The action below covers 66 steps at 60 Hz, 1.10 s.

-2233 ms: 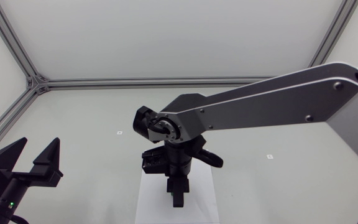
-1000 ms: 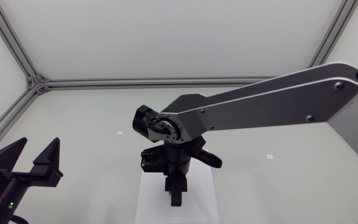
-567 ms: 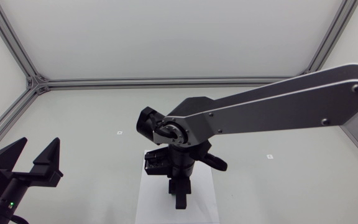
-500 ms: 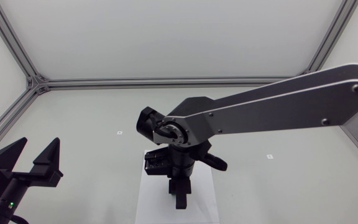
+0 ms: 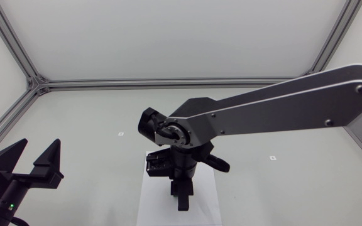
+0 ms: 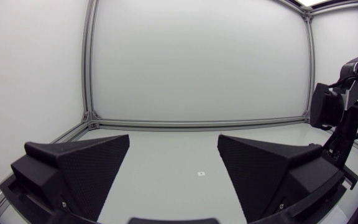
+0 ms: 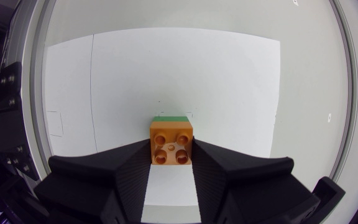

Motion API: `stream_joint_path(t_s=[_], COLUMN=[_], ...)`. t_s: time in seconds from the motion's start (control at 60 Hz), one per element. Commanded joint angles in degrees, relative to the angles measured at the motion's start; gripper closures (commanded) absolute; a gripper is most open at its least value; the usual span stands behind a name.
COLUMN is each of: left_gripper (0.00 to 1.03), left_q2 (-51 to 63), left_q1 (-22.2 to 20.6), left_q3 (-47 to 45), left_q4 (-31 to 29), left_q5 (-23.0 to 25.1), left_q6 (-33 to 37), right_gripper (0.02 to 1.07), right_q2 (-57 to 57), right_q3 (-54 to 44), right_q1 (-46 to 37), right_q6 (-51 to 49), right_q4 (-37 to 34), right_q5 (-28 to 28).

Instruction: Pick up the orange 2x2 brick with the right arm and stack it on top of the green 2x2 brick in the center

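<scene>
The right gripper [image 7: 171, 149] was clamped on the orange brick [image 7: 171, 142] — both broad black fingers pressed flat against its two sides, its four studs facing up into the wrist camera. So the pick-up looked done. And where was the brick? Right over the green brick [image 7: 172, 117], of which only a thin strip showed just beyond the orange brick's far edge, on the white sheet [image 7: 229, 87] in the middle of the table [image 5: 87, 125]. In the head view the right arm [image 5: 275, 113] reached in across the middle, wrist pointing down over that sheet, and it hid both bricks there. Lined up, by the look of it — edges square to one another. Whether the orange brick was already pressed home on the green studs or hung just above them, I could not tell. What was left, by my judgement: seat it firmly if not yet seated, open the fingers, and lift clear without dragging the stack. The left gripper [image 6: 173, 168] sat at the table's left side, fingers wide apart, holding nothing, well away from the bricks.
</scene>
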Motion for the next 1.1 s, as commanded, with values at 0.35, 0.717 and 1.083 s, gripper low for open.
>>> stream_joint_path(t_s=[0.35, 0.717, 1.083], left_gripper=[0.04, 0.04, 0.04], left_q2=[-0.45, -0.45, -0.45], left_q1=[0.16, 0.16, 0.16], left_q3=[-2.35, -2.35, -2.35], left_q4=[-0.87, -0.78, -0.87], left_q5=[0.25, 0.25, 0.25], left_q6=[0.75, 0.75, 0.75], right_gripper=[0.86, 0.76, 0.76], right_q2=[-0.18, 0.17, 0.79], right_q3=[1.17, 1.69, 2.22], right_q1=[-0.70, -0.44, 0.00], right_q6=[-0.71, -0.36, -0.36], right_q4=[-0.13, -0.66, -0.57], right_q5=[-0.17, -0.17, -0.17])
